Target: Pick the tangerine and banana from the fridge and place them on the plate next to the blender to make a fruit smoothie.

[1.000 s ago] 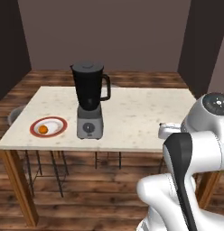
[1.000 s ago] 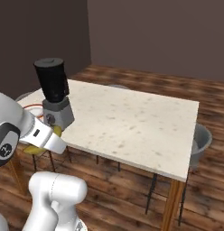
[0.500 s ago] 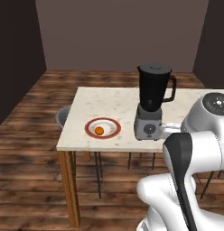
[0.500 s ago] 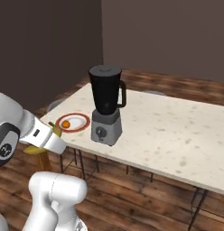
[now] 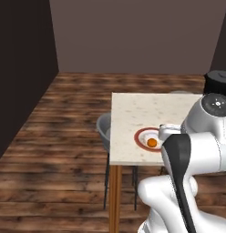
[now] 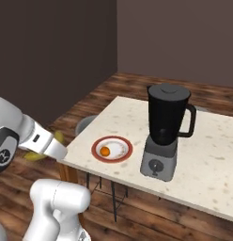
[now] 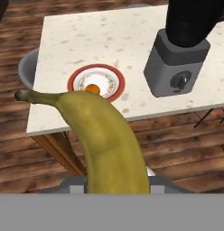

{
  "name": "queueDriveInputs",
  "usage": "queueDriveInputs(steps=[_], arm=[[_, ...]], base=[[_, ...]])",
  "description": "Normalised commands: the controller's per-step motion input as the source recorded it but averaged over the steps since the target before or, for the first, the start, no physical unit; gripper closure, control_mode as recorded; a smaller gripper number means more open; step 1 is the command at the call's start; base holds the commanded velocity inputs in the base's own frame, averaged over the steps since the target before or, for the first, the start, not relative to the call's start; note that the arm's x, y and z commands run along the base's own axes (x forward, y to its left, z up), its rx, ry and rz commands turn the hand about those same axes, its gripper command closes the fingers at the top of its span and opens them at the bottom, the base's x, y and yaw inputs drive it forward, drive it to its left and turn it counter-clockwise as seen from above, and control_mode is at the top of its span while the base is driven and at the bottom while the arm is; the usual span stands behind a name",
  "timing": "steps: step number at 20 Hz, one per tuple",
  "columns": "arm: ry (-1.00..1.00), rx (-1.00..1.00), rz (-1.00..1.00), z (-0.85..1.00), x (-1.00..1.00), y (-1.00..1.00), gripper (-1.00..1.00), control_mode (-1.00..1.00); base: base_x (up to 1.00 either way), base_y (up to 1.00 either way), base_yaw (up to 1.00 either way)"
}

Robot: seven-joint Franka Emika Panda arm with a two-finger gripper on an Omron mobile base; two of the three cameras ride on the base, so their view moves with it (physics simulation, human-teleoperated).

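Yellow banana (image 7: pixel 109 140) sits clamped in our closed jaws, out past the worktop (image 6: pixel 137 113) edge and short of the red-rimmed plate (image 6: pixel 122 153), where we see the tangerine (image 6: pixel 104 151) lying apart from the blender (image 6: pixel 165 132), with a grey stool (image 5: pixel 104 129) tucked alongside.

Tangerine (image 7: pixel 92 89) half behind banana (image 7: pixel 109 144)

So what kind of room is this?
Probably a kitchen or dining corner, drawn by a computer. There's a blender on a speckled table, a red-rimmed plate holding a tangerine, and a stool tucked beside the table.
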Motion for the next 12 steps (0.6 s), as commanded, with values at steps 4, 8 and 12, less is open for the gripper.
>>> queueDriveInputs(steps=[4,8,12], arm=[[0.0,0.0,0.0,0.0,0.0,0.0,1.0,1.0],[0.1,0.01,0.0,-0.42,0.0,-0.32,1.0,-1.0],[0.19,0.0,0.01,-0.61,0.2,-0.32,1.0,-1.0]], base=[[0.37,0.0,0.0],[0.06,0.0,0.0],[0.0,0.0,0.0]])
